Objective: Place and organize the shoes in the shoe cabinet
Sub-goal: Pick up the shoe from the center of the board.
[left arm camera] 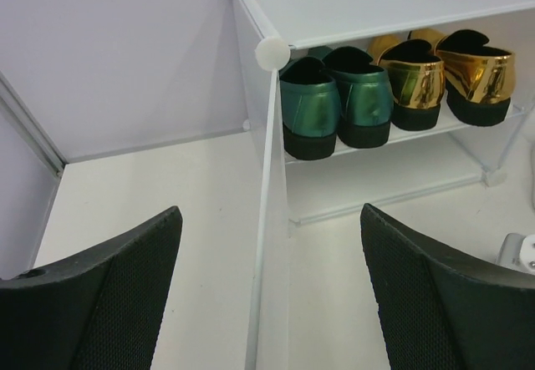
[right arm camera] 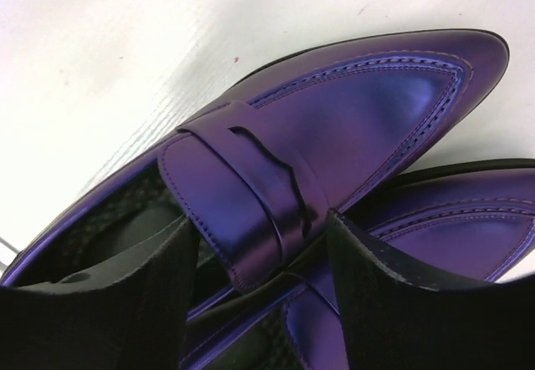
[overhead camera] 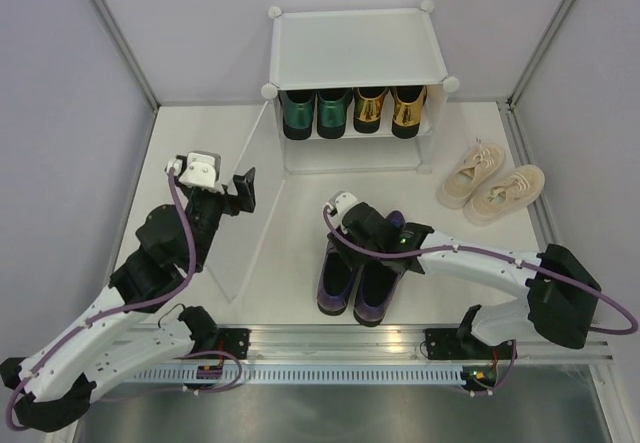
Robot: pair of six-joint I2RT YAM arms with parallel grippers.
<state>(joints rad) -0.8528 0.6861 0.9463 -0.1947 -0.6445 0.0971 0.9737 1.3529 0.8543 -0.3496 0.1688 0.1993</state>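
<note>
Purple shoes [overhead camera: 358, 281] sit paired on the surface [overhead camera: 200, 128] before the cabinet [overhead camera: 355, 48]. The right jaws are part-open astride one's strap, nothing clamped, we'd guess to lift it. Left jaws gape empty by the door [left arm camera: 269, 220], probably minding it.

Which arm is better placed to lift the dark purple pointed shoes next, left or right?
Right. The right gripper hangs open just over the dark purple pointed shoes. The left gripper stands open and empty beside the white translucent cabinet door, apart from them.
</note>
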